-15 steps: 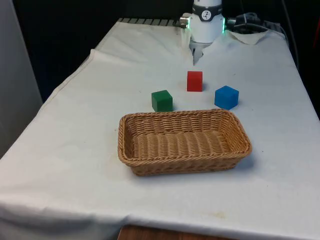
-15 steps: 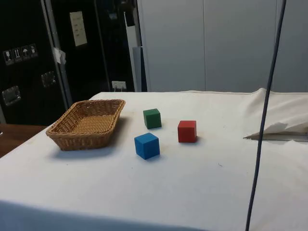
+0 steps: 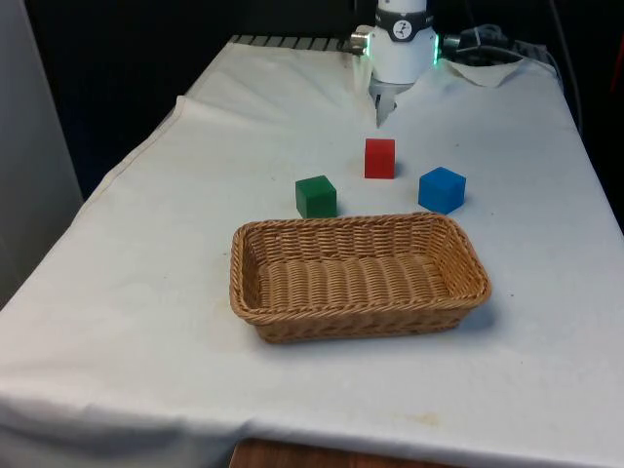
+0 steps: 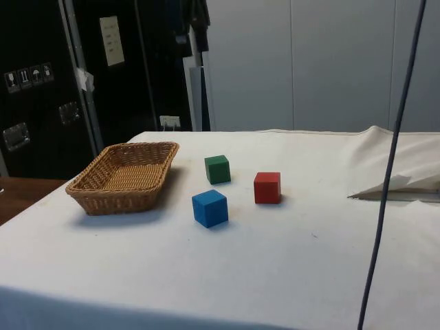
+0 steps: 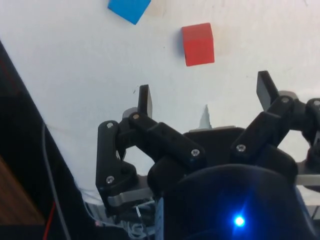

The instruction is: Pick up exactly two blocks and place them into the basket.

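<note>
My jaws hang wide open with nothing between them, above bare white cloth, and the two black fingers stand well apart. Three blocks on the table, one of each colour. One red wooden cube sits just above centre in the front view. One green wooden cube sits lower and toward the front view's left of it. One blue wooden cube sits toward the front view's right. All three are apart from each other, none touching. One oblong woven wicker basket fills the middle of the front view, just below the green and blue cubes, with no block inside it. In the side view the basket is at centre left, and the green cube, blue cube and red cube cluster near the middle. From my wrist I see the red cube and the blue cube beyond my fingertips.
</note>
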{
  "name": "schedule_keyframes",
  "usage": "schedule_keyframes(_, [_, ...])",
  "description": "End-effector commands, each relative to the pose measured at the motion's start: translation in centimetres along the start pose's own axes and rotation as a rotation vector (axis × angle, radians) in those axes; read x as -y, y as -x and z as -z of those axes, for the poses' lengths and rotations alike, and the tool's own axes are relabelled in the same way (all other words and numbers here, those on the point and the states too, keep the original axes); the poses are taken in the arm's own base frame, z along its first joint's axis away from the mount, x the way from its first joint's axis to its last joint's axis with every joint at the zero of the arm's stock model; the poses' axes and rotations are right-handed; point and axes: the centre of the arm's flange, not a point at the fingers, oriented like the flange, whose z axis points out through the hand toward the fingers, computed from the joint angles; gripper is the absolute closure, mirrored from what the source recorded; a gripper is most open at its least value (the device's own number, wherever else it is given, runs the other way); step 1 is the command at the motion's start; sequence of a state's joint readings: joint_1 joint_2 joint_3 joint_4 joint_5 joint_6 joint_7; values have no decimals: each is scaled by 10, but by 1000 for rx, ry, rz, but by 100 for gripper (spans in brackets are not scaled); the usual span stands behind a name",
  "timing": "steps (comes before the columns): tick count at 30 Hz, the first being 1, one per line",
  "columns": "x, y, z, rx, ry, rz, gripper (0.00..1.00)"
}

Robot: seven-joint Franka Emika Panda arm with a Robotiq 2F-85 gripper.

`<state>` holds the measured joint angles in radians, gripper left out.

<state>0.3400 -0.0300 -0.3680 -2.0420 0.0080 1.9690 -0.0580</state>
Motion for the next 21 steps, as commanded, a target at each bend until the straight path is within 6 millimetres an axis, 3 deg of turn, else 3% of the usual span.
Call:
schedule_keyframes(1, [0, 4, -2, -23, 6, -2, 0])
schedule_keyframes(11, [1, 19, -18, -54, -14, 6, 0])
schedule_keyframes(21, [3, 46, -44, -111, -21, 12, 0])
